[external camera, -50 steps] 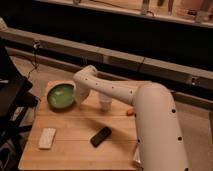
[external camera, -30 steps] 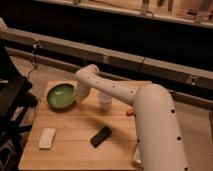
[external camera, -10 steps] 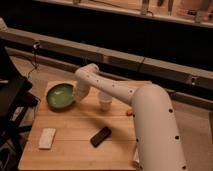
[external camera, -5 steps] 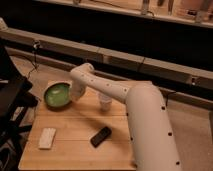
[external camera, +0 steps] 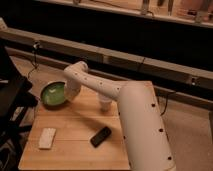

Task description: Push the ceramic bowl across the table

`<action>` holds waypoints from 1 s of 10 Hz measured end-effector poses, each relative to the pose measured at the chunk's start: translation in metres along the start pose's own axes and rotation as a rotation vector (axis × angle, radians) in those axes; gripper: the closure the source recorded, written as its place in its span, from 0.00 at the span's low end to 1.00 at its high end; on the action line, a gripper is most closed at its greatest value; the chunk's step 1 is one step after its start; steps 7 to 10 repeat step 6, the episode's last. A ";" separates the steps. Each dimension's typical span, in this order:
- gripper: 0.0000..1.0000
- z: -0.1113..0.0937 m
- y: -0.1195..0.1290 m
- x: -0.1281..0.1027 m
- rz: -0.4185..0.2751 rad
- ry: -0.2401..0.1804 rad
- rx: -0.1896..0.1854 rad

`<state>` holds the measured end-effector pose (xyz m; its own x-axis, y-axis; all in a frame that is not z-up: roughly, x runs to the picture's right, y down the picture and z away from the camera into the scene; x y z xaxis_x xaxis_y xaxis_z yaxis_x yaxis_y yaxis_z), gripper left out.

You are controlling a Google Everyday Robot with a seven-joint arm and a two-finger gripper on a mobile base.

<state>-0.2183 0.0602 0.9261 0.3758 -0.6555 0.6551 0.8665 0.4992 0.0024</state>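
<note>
Ideally, with the gripper (external camera: pixel 68 96) low beside the right rim of the ceramic bowl (external camera: pixel 53 93) near the table's (external camera: pixel 80 132) far-left corner, the robot should push slowly and level, keeping contact centred so the bowl slides straight rather than spinning away.

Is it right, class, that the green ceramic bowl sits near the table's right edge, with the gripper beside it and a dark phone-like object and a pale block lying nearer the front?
Not quite. The camera view shows the green ceramic bowl near the table's left edge, not the right. The rest stands: the gripper is beside it, with the dark phone-like object and pale block nearer the front.
</note>
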 end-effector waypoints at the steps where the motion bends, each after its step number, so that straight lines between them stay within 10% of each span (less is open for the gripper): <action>1: 1.00 0.001 -0.004 0.001 -0.007 -0.001 0.001; 10: 1.00 0.002 -0.004 -0.004 -0.021 -0.018 -0.005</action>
